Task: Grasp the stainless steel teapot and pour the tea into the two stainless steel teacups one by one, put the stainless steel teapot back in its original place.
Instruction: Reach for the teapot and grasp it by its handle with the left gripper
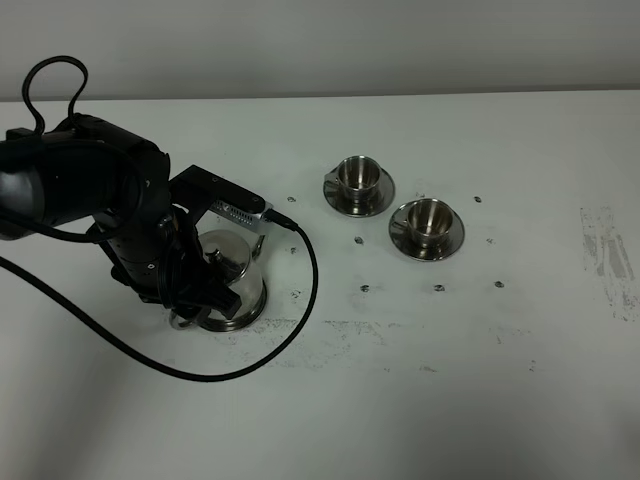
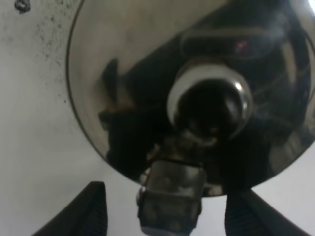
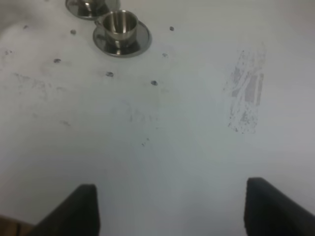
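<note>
Steel teapot (image 2: 123,73), its handle (image 2: 172,209) between half-open left fingers (image 2: 93,209), right fingers (image 3: 83,209) spread, empty

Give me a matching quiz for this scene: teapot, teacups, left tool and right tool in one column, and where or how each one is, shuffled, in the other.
Column one
1. teapot
2. teacups
3. left tool
4. right tool

Column two
A. open over bare table
B. on saucers
C. under the left arm
D. half open, around the pot's handle

Pairs: 1-C, 2-B, 3-D, 4-A
</note>
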